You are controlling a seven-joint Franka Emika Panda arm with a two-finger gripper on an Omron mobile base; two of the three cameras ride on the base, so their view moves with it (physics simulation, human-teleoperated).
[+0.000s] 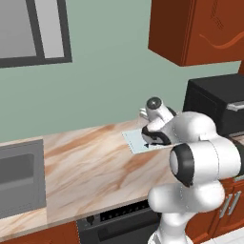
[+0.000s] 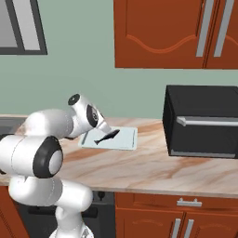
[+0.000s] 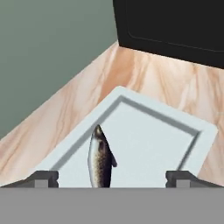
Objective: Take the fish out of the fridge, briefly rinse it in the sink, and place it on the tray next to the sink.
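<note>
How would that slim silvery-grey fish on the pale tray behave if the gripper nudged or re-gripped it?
The slim silvery-grey fish lies flat on the pale blue-grey tray, so it probably slides rather than rolls. The tray's smooth floor suggests little friction; its low rim might stop the fish. The narrow tapered body looks light and could slip from the wide-open gripper.

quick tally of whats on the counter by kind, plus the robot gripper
fish: 1, lying on the tray
tray: 1, pale blue-grey, on the counter
black microwave: 1, to the right of the tray in the right base view
gripper: 1, open, fingertips either side of the fish
total: 4
</note>
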